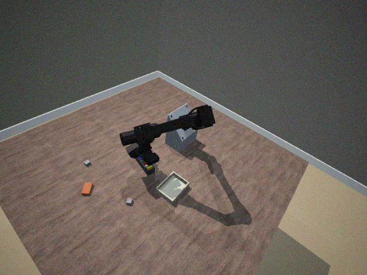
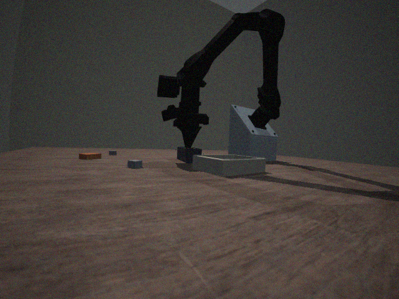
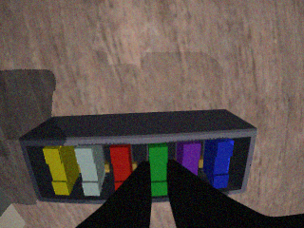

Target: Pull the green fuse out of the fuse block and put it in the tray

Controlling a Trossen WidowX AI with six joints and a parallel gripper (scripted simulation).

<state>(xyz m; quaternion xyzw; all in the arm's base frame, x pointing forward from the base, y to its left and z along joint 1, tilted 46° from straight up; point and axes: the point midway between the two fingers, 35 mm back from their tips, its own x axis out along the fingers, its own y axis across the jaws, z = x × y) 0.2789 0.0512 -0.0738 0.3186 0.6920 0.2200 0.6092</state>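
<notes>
Pincer (image 3: 159, 184) is nearly closed, pinching the green fuse (image 3: 159, 163) seated in the block (image 3: 140, 128); next up, lift straight, then tray (image 1: 172, 187).

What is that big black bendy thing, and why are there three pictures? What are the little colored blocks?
The black bendy thing is a robot arm. It stands on a gray wedge-shaped base and ends in a gripper, like two fingers that pinch.

The three pictures show the same moment from different spots: one camera looks down from high up, one sits low near the wooden table, and one rides on the arm's wrist, looking past the fingers.

The colored blocks are fuses standing in a dark fuse block: yellow, white, red, green, purple, blue. The gripper is pinching the green fuse, which is in its slot.

Beside the block lies a pale tray, where the fuse should go. An orange block and two small gray cubes also lie on the table.
</notes>
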